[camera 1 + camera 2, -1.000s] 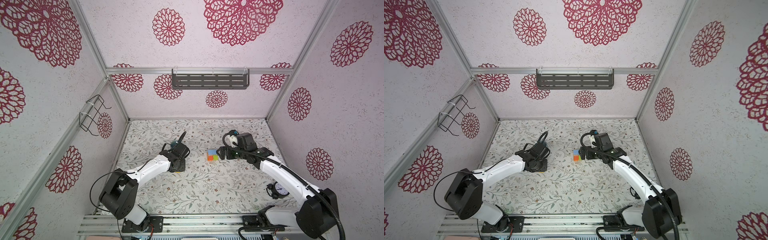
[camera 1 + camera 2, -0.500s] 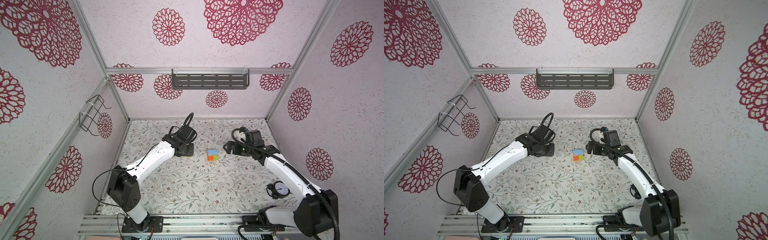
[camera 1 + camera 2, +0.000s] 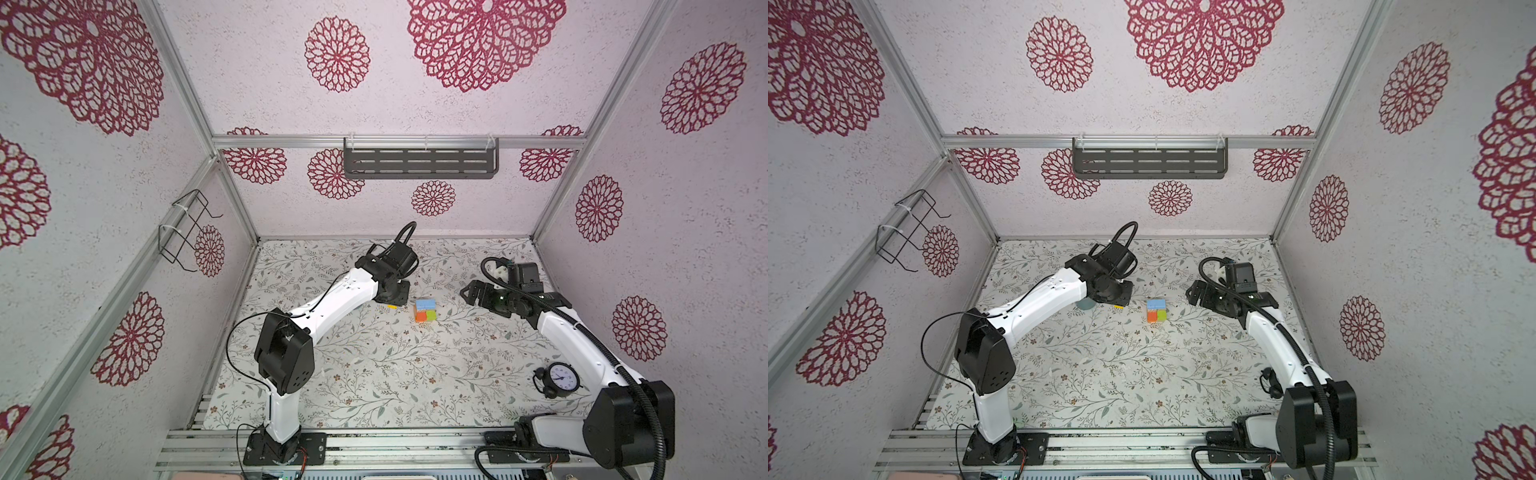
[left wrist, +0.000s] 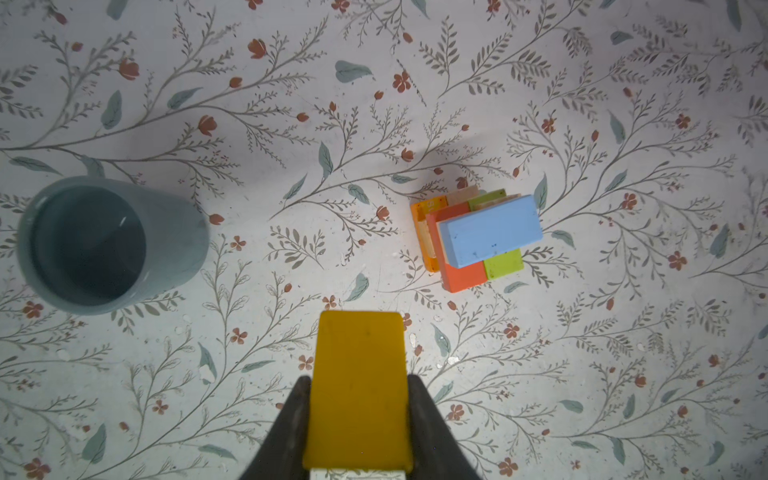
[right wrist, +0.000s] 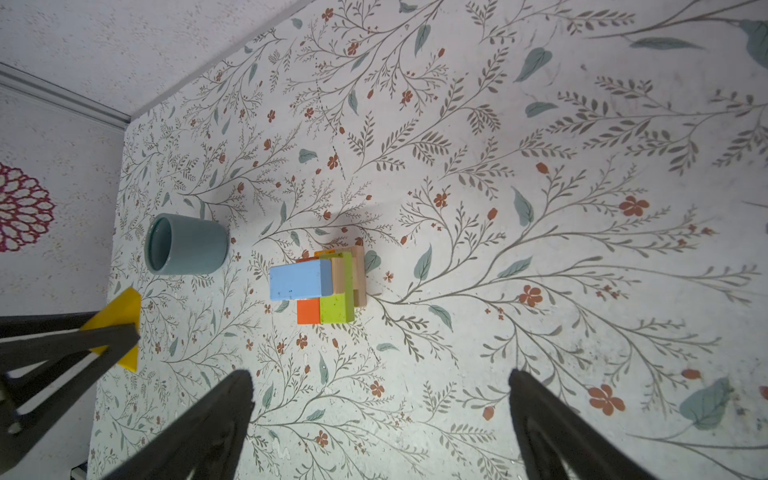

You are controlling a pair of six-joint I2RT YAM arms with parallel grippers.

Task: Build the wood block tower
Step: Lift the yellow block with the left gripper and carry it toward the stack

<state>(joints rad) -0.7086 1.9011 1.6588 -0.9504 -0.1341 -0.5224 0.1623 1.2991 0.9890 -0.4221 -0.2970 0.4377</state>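
- A yellow block point(image 4: 359, 390) is clamped flat between the left jaws, with its free end sticking out past the tips.
- In the right wrist view the same yellow block point(image 5: 120, 320) is seen raised clear of the counter point(image 3: 395, 374).
- In both top views the left jaws are placed just to the left of the tower point(image 3: 425, 310), close to it but not over it and not touching it.
- The tower point(image 3: 1156, 311) is set near the middle of the counter, between the two arms.
- A blue block point(image 4: 490, 230) is laid across one half of the tower's top. On the other half, a red-orange face point(image 4: 463, 276) and a green face point(image 4: 503, 264) are left bare.
- Orange and natural wood blocks are seen lower in the stack.
- The right jaws are spread wide apart and nothing is held in them.
- The tower point(image 5: 318, 286) is seen ahead of the gap between the right jaws, well apart from both tips. In the top views these jaws are placed to its right.
- A teal cup point(image 5: 187, 245) is stood upright on the counter on the tower's left, near it and not touching.
- A black alarm clock point(image 3: 561, 378) is stood near the base of the right arm, far from the tower.
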